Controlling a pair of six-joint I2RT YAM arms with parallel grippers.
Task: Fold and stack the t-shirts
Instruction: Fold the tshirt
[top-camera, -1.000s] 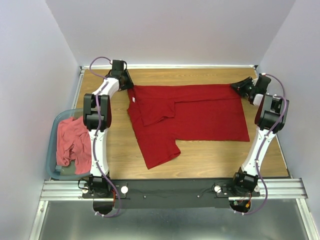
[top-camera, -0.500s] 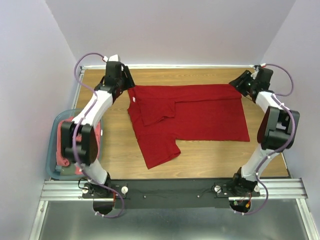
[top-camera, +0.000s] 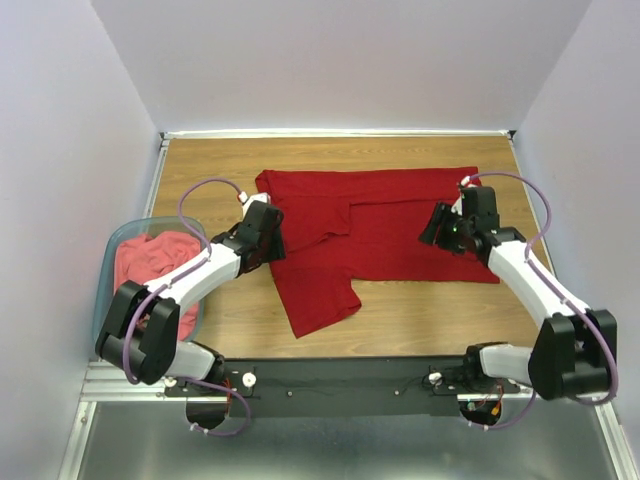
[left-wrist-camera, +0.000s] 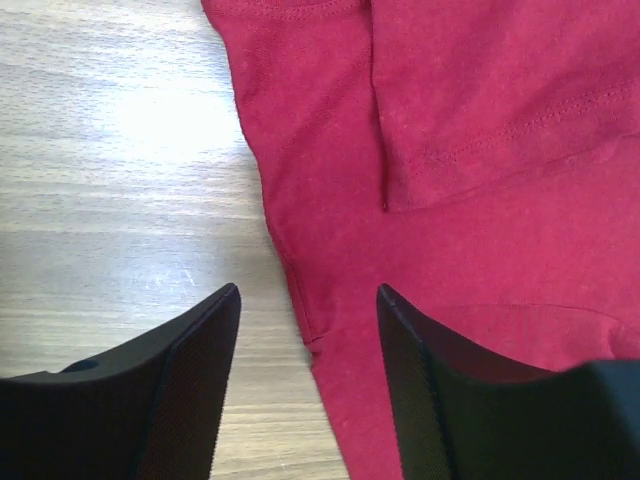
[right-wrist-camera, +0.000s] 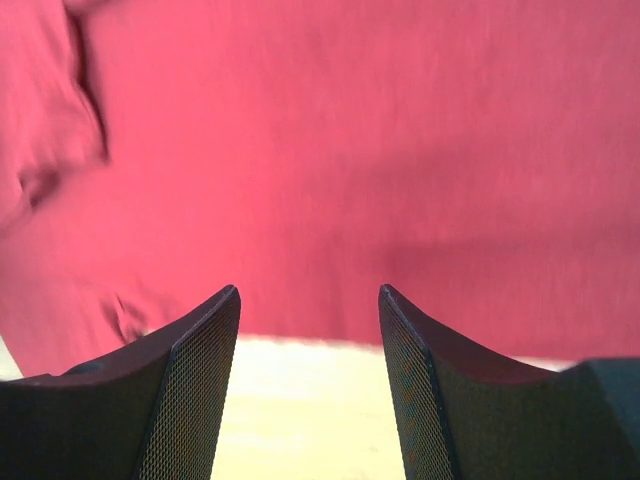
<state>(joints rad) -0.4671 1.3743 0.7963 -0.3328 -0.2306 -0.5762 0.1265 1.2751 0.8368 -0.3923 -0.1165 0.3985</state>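
Over crimson t-shirt (top-camera: 400, 230), left gripper (left-wrist-camera: 308, 295) and right gripper (right-wrist-camera: 308, 292), jaws apart, empty (pink shirt (top-camera: 150, 265) in tub (top-camera: 103, 300)).

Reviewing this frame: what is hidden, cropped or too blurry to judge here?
Pink shirt in the tub, top view: the left arm covers part of it; whether more garments lie beneath cannot be told.
Red shirt, right wrist view: motion blur wipes out seams and folds.
Left wrist view: the frame edges cut off all but a patch of the red shirt ahead of the left tool.
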